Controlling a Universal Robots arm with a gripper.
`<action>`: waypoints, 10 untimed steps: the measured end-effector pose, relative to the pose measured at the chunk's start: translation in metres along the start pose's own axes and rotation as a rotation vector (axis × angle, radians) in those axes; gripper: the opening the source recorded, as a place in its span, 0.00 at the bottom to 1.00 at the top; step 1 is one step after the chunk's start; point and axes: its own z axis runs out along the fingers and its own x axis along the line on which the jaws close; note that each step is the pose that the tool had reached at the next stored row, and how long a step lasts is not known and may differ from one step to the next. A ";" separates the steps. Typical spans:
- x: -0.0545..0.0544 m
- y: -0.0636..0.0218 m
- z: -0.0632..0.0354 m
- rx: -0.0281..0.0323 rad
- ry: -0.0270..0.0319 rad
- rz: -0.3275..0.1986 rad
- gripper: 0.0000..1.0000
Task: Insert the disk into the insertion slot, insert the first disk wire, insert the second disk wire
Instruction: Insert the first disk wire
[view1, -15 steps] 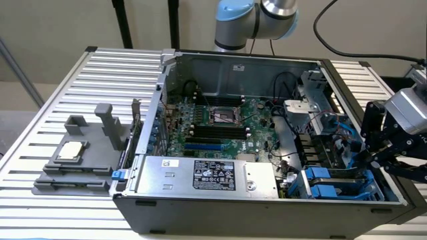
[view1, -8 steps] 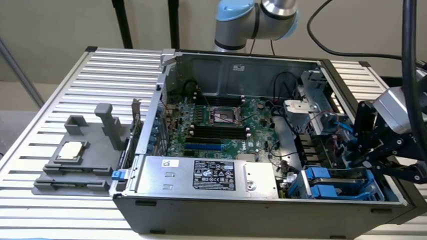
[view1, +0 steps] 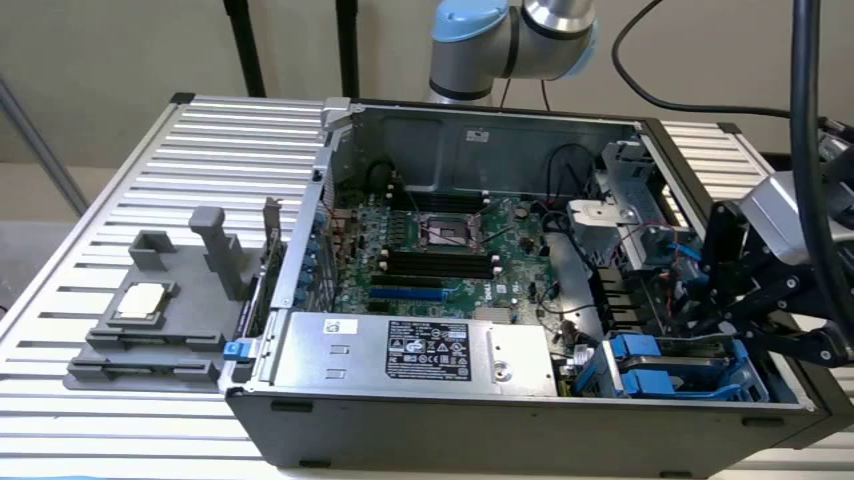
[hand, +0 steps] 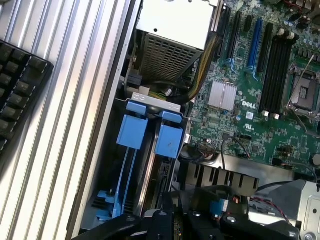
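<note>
The insertion slot (view1: 681, 368), a grey-blue drive cage with bright blue clips, sits in the front corner of the open computer case on the exterior view's right. In the wrist view two blue carrier handles (hand: 150, 132) stand side by side in that cage (hand: 125, 200). The disk's silver body shows between them. My black gripper (view1: 707, 320) hangs just above the cage with its jaws shut (hand: 167, 222); I cannot make out anything held. A small blue connector (hand: 216, 207) lies close beside the fingers, and thin red and black wires (hand: 265, 206) run nearby.
The silver power-supply box (view1: 414, 350) fills the case's front. The green motherboard (view1: 441, 250) lies behind it. A grey fixture (view1: 160, 320) with a small chip stands on the slatted table at the exterior view's left. A black keyboard (hand: 17, 85) lies on the slats outside the case.
</note>
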 end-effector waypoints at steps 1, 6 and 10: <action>0.000 0.0005 0.0000 -0.0007 -0.0002 0.001 0.16; -0.001 0.0033 0.0003 -0.0009 0.0004 0.014 0.16; -0.001 0.0044 0.0006 0.0018 0.0052 0.037 0.16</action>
